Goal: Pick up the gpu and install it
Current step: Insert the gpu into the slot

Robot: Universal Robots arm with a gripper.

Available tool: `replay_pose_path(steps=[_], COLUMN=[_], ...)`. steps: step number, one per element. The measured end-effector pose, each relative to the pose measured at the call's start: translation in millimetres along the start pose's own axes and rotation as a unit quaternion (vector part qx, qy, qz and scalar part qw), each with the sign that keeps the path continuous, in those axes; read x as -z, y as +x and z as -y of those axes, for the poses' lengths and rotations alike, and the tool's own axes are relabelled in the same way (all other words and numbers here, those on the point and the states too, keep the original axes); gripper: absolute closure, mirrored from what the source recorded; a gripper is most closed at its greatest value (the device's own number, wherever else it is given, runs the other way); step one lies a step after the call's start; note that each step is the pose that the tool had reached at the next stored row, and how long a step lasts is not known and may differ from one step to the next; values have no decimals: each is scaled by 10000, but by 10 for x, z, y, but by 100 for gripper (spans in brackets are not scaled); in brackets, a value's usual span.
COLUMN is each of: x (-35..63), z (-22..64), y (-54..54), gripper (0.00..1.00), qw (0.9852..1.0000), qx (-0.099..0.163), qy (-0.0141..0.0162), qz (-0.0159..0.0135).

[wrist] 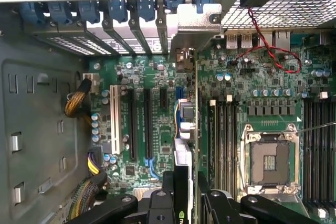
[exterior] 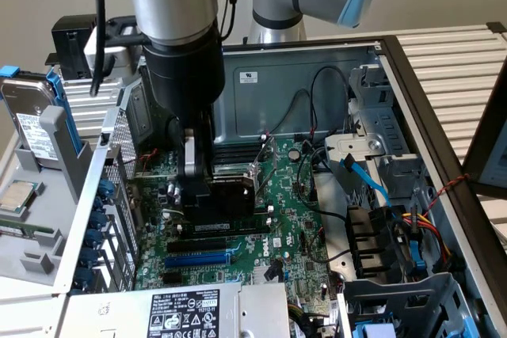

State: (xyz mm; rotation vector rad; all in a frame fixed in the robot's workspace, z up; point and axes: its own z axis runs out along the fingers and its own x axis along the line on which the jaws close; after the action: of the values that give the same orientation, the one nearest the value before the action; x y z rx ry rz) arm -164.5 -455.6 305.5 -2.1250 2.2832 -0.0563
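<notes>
— What are you looking at, biggest first?
— Your case is lying open, and your arm is reaching down into it over the motherboard.
— And the claw?
— Your gripper is clamping the gpu between its fingers and holding it on edge over the slots. Its bracket is sitting up by the case's rear wall. It is not seated yet.

I see a matt black shroud and a bright bare-metal bracket on the gpu, inside a case of dull grey sheet metal.
</notes>
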Motion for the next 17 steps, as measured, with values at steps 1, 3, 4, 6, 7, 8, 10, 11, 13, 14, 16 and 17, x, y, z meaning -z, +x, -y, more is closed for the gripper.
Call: replay_pose_path(steps=[1,3,4,6,7,8,10,11,13,14,16,17], x=[-3,-8,-11,-16,-19,-21,-30,-40,-60,-67,-75,-79], z=[-1,-4,-4,-8,-13,-15,-16,-16,-17,-19,-28,-34], y=[-2,-6,-8,-9,-9,-6,7,17,30,32,44,51], gripper=[73,73,73,73,73,73,73,73,73,73,73,73], qw=[10000,10000,10000,10000,10000,10000,10000,9999,9999,9999,9999,9998], qx=[0,1,1,0,-1,-1,-3,-4,-6,-6,-6,-6], qy=[0,0,0,0,1,1,-2,-5,-7,-7,-8,-9], qz=[0,1,3,9,16,33,80,113,146,148,160,173])
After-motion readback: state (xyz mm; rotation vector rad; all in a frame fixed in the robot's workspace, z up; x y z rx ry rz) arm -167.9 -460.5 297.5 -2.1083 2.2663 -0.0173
